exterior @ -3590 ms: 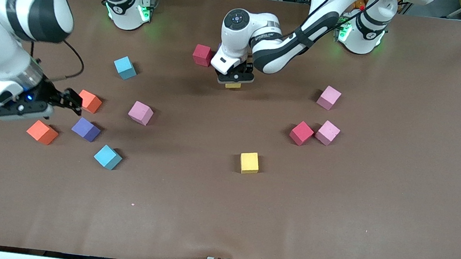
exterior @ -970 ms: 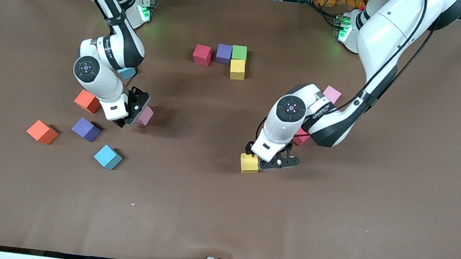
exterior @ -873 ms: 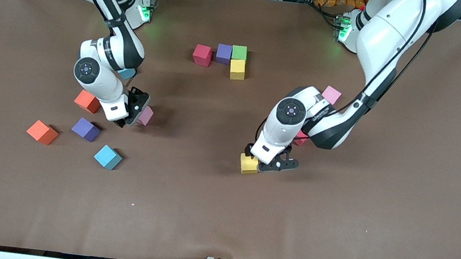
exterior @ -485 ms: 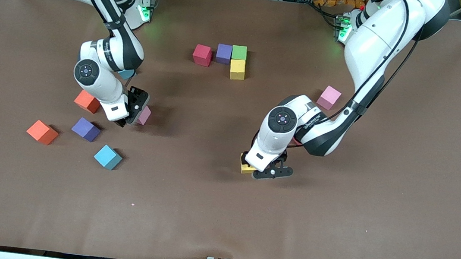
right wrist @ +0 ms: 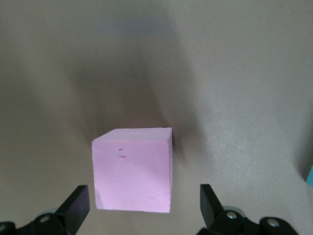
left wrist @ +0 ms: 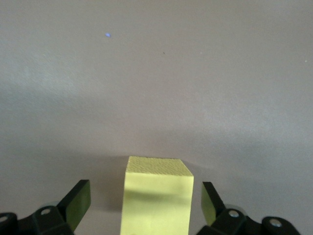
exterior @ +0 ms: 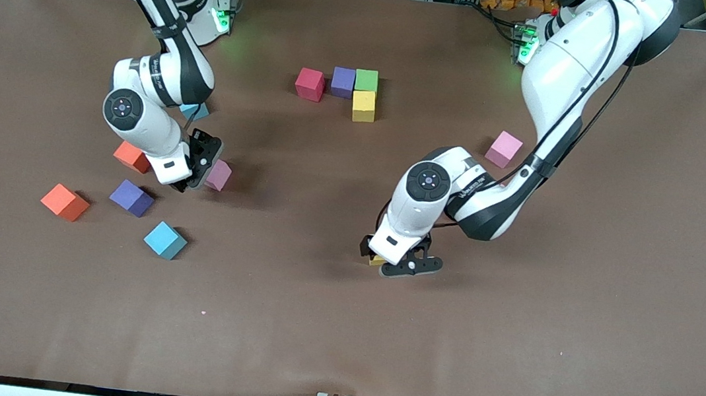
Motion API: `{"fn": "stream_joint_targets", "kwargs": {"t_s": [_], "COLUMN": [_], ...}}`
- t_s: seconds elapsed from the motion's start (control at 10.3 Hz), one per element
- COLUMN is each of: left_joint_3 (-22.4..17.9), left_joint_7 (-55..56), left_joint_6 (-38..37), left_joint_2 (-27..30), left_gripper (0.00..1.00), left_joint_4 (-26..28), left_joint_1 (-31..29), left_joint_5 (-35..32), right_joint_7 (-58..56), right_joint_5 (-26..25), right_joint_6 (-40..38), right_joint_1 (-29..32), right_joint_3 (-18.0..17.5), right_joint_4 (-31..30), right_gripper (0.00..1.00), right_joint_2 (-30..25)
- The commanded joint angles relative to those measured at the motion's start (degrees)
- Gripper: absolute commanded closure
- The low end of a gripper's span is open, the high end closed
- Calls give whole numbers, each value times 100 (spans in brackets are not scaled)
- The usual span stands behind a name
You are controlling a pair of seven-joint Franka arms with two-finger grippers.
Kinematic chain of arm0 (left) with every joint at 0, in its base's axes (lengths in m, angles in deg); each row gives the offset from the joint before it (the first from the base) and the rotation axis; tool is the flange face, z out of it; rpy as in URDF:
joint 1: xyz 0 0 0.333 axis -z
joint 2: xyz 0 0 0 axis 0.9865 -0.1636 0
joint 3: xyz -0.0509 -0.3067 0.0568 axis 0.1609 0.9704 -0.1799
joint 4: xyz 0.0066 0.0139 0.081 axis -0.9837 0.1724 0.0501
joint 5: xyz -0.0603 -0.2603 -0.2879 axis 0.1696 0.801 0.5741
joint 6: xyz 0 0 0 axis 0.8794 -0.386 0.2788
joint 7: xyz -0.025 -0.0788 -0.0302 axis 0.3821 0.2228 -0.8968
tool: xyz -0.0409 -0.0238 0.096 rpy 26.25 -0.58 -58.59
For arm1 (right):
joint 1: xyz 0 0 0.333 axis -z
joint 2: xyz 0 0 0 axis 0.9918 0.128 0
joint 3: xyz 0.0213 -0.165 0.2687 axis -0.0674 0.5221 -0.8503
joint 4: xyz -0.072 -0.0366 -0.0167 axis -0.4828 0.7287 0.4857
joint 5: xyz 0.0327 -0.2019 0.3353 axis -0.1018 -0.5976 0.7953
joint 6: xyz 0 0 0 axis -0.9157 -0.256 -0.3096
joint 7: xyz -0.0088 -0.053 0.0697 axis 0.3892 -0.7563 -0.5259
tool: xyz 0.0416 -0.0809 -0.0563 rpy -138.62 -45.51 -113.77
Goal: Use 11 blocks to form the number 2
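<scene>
From my seat the front view barely shows the yellow block (exterior: 376,261), the left gripper (exterior: 400,264) covers all but a sliver at its bottom edge. The left wrist view cuts that yellow block (left wrist: 157,196) off at the frame edge. Same deal with the pink block (exterior: 219,175), half tucked under the right gripper (exterior: 197,167). A light blue block (exterior: 195,110) peeks out from under the right arm, and an orange block (exterior: 130,155) is partly covered too

Four blocks (exterior: 341,88) sit roughly in an L on the desk (exterior: 338,329) near the bases; other blocks lie scattered, nearer the front camera.
</scene>
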Motion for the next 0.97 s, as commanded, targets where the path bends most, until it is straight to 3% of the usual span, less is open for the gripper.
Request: {"fn": "stream_joint_targets", "kwargs": {"t_s": [0.0,0.1,0.68,0.78,0.87], "left_joint_3": [-196,-197,-214,-249,-311], "left_joint_7": [92,83,83,118,188], "left_joint_6": [121,121,288,288,288], "left_joint_2": [-221,-247,-396,-405,-405], "left_gripper": [0,0,0,9,62], "left_joint_4": [-159,-159,-167,-159,-159], "left_joint_1": [211,229,238,281,308], "left_joint_5": [-6,-15,-15,-15,-15], "right_joint_7": [-161,-179,-345,-337,-328], "right_joint_5": [206,389,391,391,409], "right_joint_6": [-30,92,1120,1113,1113], "right_joint_1": [125,125,90,81,81], "right_joint_3": [-147,-217,-226,-226,-226], "right_joint_4": [-82,-204,-434,-451,-486], "right_gripper": [0,0,0,6,27], "right_joint_2": [-96,-78,343,327,326]}}
